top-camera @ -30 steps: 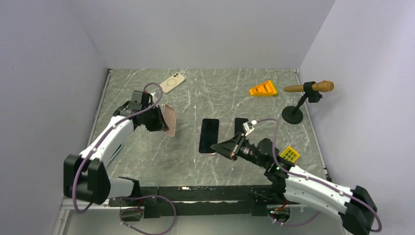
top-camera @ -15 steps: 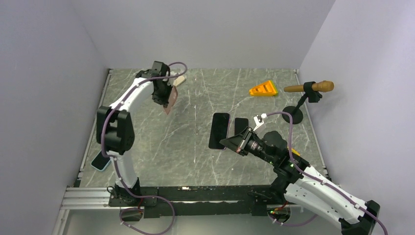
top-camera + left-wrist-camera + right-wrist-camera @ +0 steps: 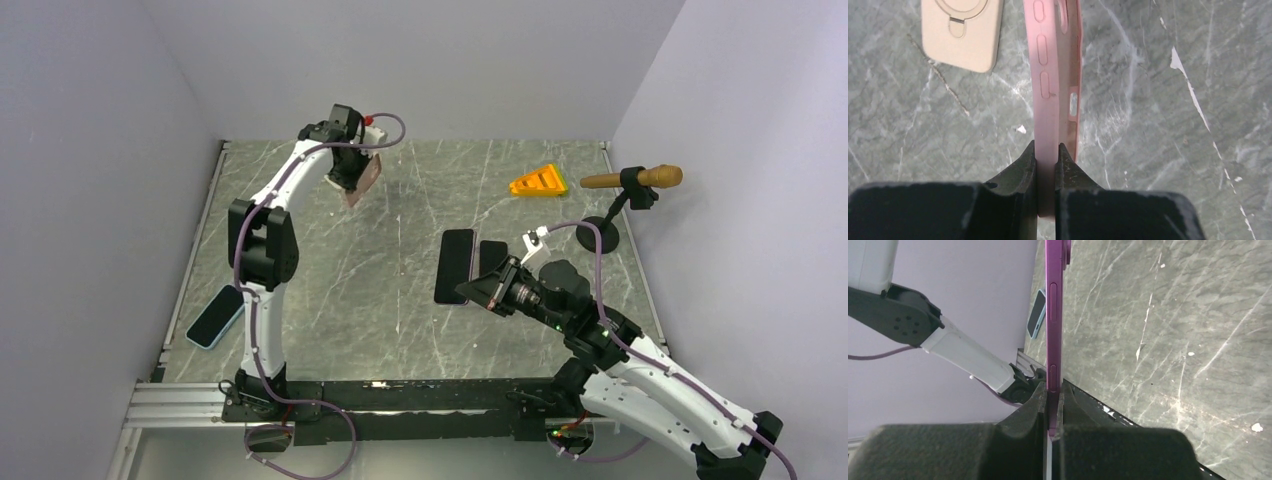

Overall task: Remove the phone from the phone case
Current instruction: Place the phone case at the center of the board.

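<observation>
The empty pink phone case (image 3: 1048, 75) hangs edge-on above the table, and my left gripper (image 3: 1046, 147) is shut on its side wall. From above, the case (image 3: 364, 182) is at the back left under the stretched left arm, with the left gripper (image 3: 352, 180) on it. The purple phone (image 3: 1053, 315) is out of the case, and my right gripper (image 3: 1051, 387) is shut on its lower edge. It is held up, dark screen (image 3: 454, 266) towards the camera, near the table's middle right with the right gripper (image 3: 480, 290) below it.
A beige case (image 3: 962, 30) lies flat just left of the pink one. A second dark phone (image 3: 492, 256) lies beside the held phone, and a blue phone (image 3: 215, 316) at the front left. An orange wedge (image 3: 538, 181) and a microphone stand (image 3: 600, 235) are at the back right.
The left arm swung the pink case from mid-left to the back left, above the beige case. The right gripper carried the phone a little right and backward.
</observation>
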